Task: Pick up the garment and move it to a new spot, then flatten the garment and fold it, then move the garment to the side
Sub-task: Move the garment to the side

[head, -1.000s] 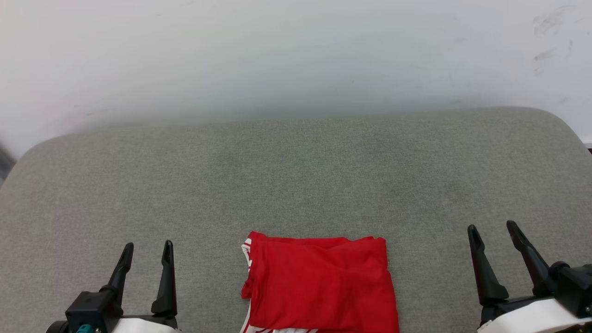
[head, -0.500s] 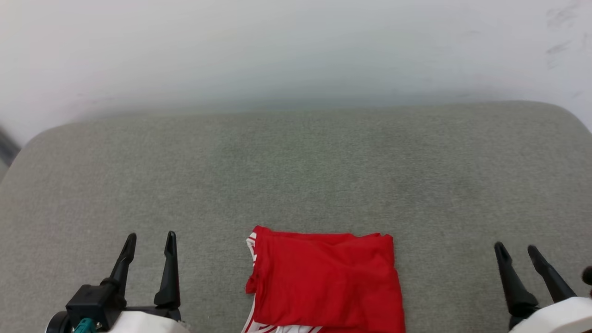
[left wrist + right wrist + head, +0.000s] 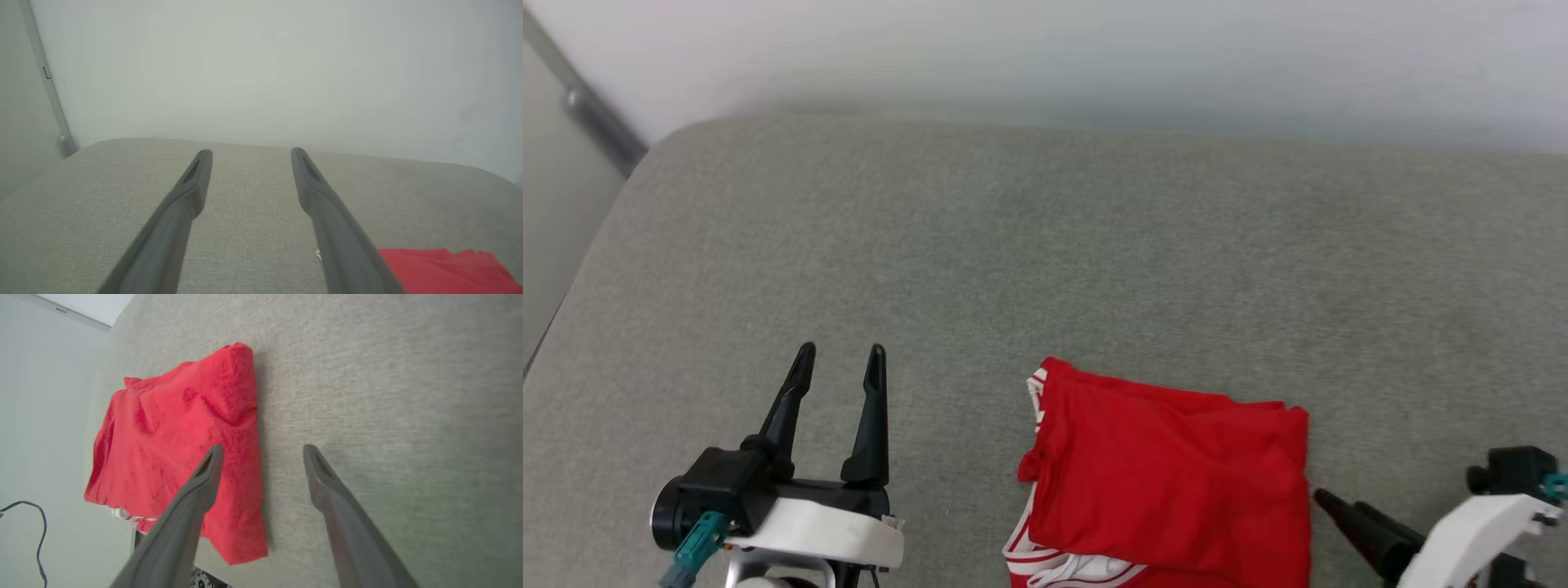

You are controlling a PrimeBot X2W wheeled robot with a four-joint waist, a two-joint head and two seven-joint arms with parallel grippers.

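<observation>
The garment (image 3: 1168, 482) lies folded into a red rectangle on the grey padded surface (image 3: 1094, 245), near its front edge, with white striped trim showing at its left and front. My left gripper (image 3: 840, 349) stands open to the garment's left, apart from it, with nothing between its fingers. In the left wrist view the left gripper (image 3: 251, 152) points at the back wall, with the garment (image 3: 441, 269) at the lower right. My right gripper (image 3: 1335, 500) lies low, pointing at the garment's right edge. In the right wrist view the right gripper (image 3: 263, 448) is open, one finger over the garment (image 3: 175, 449).
A pale wall (image 3: 1045, 57) rises behind the grey surface. A metal rail (image 3: 596, 122) runs down the wall's left corner. The surface's rounded left edge (image 3: 572, 302) drops off beside my left arm. A dark cable (image 3: 39, 522) hangs below the front edge.
The head camera has turned, shifting the whole picture right. My right gripper has swung from pointing up the view to pointing sideways at the garment's right edge. The garment lies as before.
</observation>
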